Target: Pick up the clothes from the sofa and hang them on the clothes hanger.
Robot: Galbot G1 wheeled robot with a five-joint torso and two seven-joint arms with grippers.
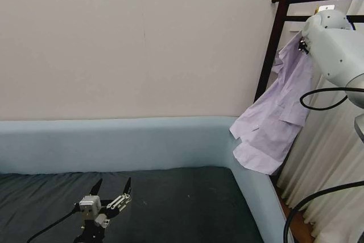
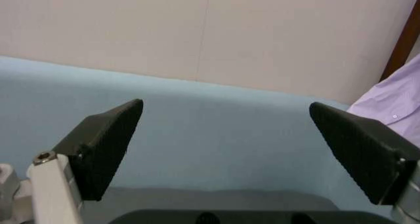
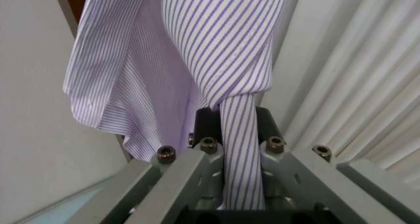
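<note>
1. Left gripper (image 1: 112, 189): my left claw sits low over the dark seat cushion (image 1: 182, 203) of the sofa. Its two black fingers are spread wide with nothing between them. In the left wrist view the ribbed pads (image 2: 105, 145) stand well apart, and the sofa's pale blue backrest (image 1: 114, 143) lies across the gap beyond them.

2. Shirt (image 1: 273, 123): the lilac striped shirt is off the seat. It hangs at the sofa's far right corner, its lower folds falling in front of the backrest's end. I cannot tell whether the fabric touches the upholstery there.

3. Right gripper (image 3: 237, 122): my right claw is raised beside the top of the shirt. It is pinching a narrow gathered band of the striped cloth between its dark fingers (image 3: 204, 123). Past the pinch the fabric widens into loose folds.

4. Clothes stand (image 1: 277, 38): the dark wooden upright and its crossbars stand just behind the shirt's upper part. I cannot tell whether any cloth rests over a rail.

5. Background: a plain wall (image 1: 142, 38) lies behind the sofa, and a pale pleated curtain (image 1: 335, 163) hangs to the right of the stand.
</note>
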